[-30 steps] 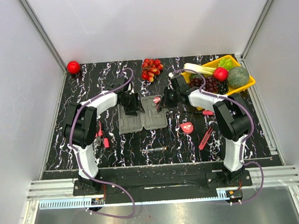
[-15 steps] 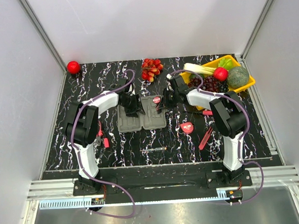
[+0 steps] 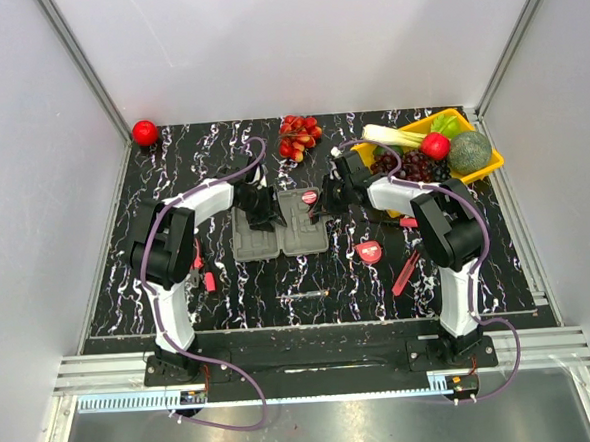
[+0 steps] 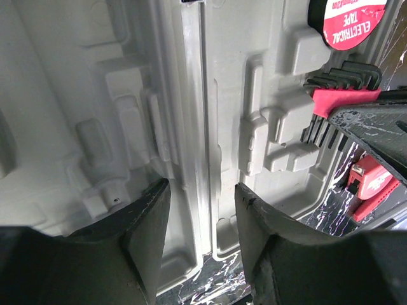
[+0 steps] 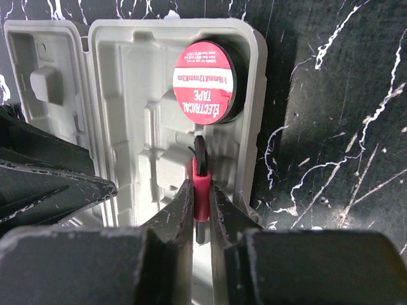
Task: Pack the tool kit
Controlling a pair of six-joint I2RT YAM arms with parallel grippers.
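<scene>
- The right fingers (image 5: 181, 210) are clenching a red-and-black hex key set (image 5: 201, 194) over the grey case (image 5: 127, 95), just beside the electrical tape roll (image 5: 205, 77) sitting in its corner recess.
- The left fingers (image 4: 143, 222) are hanging released, one on each side of the case's hinge line.
- The case is lying open on the table (image 5: 331, 95), with a red tape measure (image 3: 370, 251) lying to its right.

**Matt grey plastic on glossy black**
The tool case (image 5: 127, 101) is smooth, matt grey moulded plastic. In the case's corner pocket, the electrical tape roll (image 5: 203, 87) carries a smooth red printed label. Near the case's rim, the hex key set (image 5: 201, 187) pairs dark metal keys with a red plastic holder. Under the case, the tabletop (image 5: 331, 127) is glossy black, white-veined.
</scene>
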